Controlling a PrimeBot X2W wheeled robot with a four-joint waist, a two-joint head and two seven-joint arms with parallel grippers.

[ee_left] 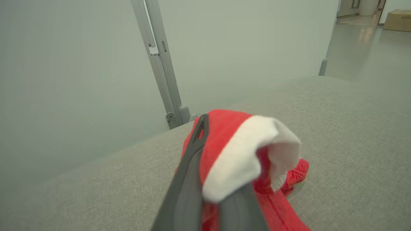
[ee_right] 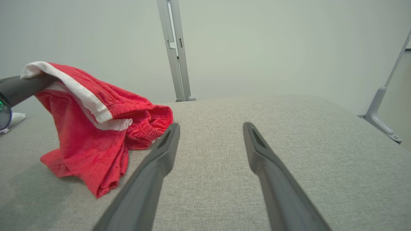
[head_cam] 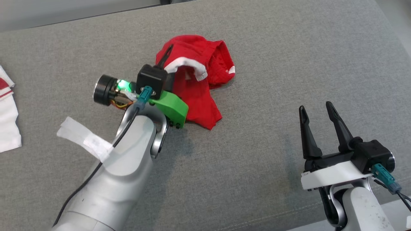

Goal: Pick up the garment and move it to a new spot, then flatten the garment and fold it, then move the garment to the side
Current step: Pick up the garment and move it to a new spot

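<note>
A crumpled red garment [head_cam: 199, 93] with white trim lies on the grey cushioned surface [head_cam: 273, 48], one part lifted off it. My left gripper [head_cam: 171, 64] is shut on the garment's white-trimmed edge; the cloth drapes over its fingers [ee_left: 189, 179]. From the right wrist view the garment [ee_right: 96, 128] hangs from that dark finger [ee_right: 19, 88] with its lower folds resting on the cushion. My right gripper [head_cam: 315, 107] stands open near the front right, apart from the garment, nothing between its fingers [ee_right: 154, 166].
A white cloth with red stripes [head_cam: 8, 122] lies at the surface's left edge. A metal post [ee_right: 175, 48] rises behind the far edge against a pale wall. The surface's front edge runs close below my right gripper.
</note>
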